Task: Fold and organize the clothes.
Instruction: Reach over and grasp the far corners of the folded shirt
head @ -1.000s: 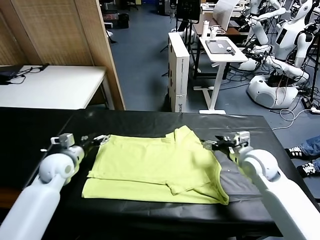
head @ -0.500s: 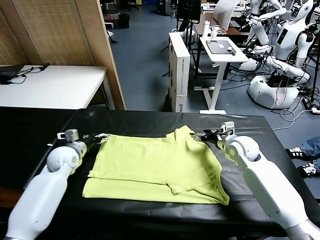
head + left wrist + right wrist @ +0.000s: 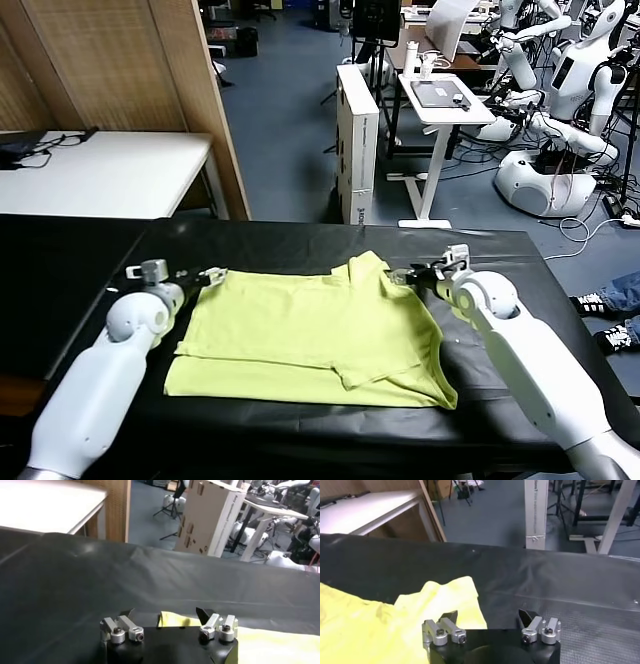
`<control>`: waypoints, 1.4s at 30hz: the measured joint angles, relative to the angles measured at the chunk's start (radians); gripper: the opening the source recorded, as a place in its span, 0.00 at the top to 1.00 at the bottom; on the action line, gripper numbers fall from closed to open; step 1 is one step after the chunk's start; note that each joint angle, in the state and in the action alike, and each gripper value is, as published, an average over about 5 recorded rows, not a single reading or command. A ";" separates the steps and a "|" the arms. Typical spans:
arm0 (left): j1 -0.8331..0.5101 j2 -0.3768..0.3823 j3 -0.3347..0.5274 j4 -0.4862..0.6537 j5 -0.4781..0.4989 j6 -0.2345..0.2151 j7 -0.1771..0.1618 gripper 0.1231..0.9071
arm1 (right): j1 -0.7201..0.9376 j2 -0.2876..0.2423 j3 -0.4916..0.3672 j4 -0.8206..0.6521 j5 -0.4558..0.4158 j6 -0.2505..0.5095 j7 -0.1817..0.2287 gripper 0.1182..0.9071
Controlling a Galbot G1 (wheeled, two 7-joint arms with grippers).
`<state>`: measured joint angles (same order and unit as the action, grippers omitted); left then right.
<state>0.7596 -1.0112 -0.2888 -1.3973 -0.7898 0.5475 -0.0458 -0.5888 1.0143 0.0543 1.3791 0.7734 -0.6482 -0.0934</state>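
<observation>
The clothes are one lime yellow-green T-shirt [image 3: 310,330], lying partly folded on the black table [image 3: 500,250], with a sleeve peaking at its far edge. My left gripper [image 3: 213,274] is open at the shirt's far left corner. In the left wrist view that corner [image 3: 175,620] lies between the spread jaws of the left gripper [image 3: 165,614]. My right gripper [image 3: 395,276] is open at the far right edge of the shirt. From the right wrist, the shirt [image 3: 395,625] reaches in under one finger of the right gripper [image 3: 488,616]. Neither gripper holds cloth.
Beyond the table's far edge stand a white table [image 3: 100,170], a wooden partition [image 3: 190,100], a tall cardboard box [image 3: 358,140] and a white stand [image 3: 440,95]. Other robots [image 3: 560,100] are at the back right. A person's shoe [image 3: 600,303] shows at the right edge.
Both grippers have moved inward to the shirt's far corners, the left one to the right and the right one to the left. The shirt has not moved, and both grippers stay open.
</observation>
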 joint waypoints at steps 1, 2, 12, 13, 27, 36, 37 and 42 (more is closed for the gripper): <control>0.000 -0.001 0.001 0.000 0.000 0.000 0.000 0.00 | 0.001 0.001 -0.002 -0.002 -0.002 0.001 -0.001 0.02; 0.000 -0.001 0.001 0.001 0.001 0.000 0.000 0.00 | 0.002 0.002 -0.004 -0.004 -0.003 0.001 -0.001 0.03; 0.004 0.008 0.007 0.003 0.003 0.005 0.000 0.03 | 0.012 0.008 -0.025 -0.011 -0.007 0.003 -0.002 0.12; 0.004 0.008 0.007 0.004 0.003 0.005 0.000 0.04 | 0.012 0.009 -0.027 -0.012 -0.008 0.003 -0.002 0.12; -0.004 0.002 0.022 0.012 0.003 0.002 0.007 0.43 | 0.001 0.022 -0.027 -0.017 -0.020 0.006 -0.009 0.50; -0.002 0.001 0.024 0.019 0.010 0.001 0.019 0.88 | -0.006 0.020 -0.023 -0.019 -0.032 0.045 -0.010 0.88; -0.002 0.001 0.024 0.018 0.010 0.000 0.018 0.89 | -0.008 0.020 -0.021 -0.018 -0.034 0.052 -0.011 0.91; 0.003 0.003 0.018 0.005 0.005 0.000 0.015 0.91 | -0.021 0.015 -0.008 -0.004 -0.038 0.082 -0.013 0.97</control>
<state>0.7630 -1.0080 -0.2711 -1.3926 -0.7845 0.5473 -0.0312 -0.6093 1.0297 0.0463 1.3752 0.7351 -0.5659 -0.1063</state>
